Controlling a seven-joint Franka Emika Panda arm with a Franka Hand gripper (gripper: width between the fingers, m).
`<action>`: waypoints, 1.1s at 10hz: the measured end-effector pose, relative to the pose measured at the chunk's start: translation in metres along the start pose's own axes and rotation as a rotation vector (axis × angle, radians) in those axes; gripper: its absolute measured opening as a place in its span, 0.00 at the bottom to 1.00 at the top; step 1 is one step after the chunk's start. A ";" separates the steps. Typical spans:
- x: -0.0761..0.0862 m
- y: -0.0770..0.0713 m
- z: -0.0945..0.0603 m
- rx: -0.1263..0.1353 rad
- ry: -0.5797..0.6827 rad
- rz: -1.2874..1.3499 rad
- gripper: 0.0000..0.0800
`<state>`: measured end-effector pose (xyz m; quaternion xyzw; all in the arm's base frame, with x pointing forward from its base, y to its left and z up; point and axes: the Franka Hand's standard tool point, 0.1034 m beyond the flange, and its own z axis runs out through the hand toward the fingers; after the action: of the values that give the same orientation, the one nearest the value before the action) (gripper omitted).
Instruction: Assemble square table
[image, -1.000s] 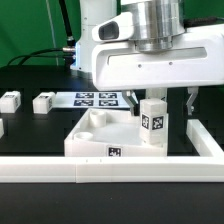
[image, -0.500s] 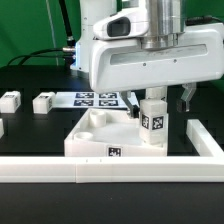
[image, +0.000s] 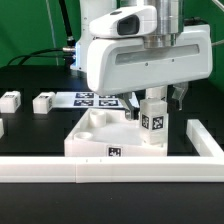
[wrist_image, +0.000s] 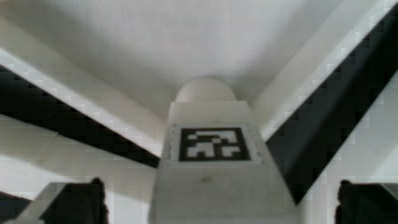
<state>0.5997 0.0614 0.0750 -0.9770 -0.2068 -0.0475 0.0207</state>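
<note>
The white square tabletop (image: 95, 135) lies on the black table, a tag on its front rim. One white leg (image: 152, 122) with a tag stands upright in its corner nearest the exterior view's right. My gripper (image: 156, 104) hangs straight over this leg with a finger on each side. In the wrist view the leg (wrist_image: 217, 130) stands between the dark fingers (wrist_image: 75, 203), with a gap on both sides. The gripper (wrist_image: 222, 205) is open and holds nothing. The tabletop's white floor (wrist_image: 178, 40) fills the wrist view behind the leg.
Two loose legs (image: 10, 100) (image: 43, 101) lie at the exterior view's left, and a third shows at the edge (image: 2, 127). The marker board (image: 98, 99) lies behind the tabletop. The long white border rail (image: 100, 168) runs along the front and up the right side.
The hand has turned about its vertical axis above the leg, and the finger at the exterior view's right has swung round with it. The leg and tabletop have not moved.
</note>
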 end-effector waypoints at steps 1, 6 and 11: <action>0.000 0.000 0.000 0.000 0.000 0.000 0.70; 0.000 0.000 0.000 0.000 0.000 0.031 0.36; 0.000 0.001 0.001 -0.001 0.062 0.465 0.36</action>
<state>0.6003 0.0609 0.0744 -0.9964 0.0244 -0.0717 0.0369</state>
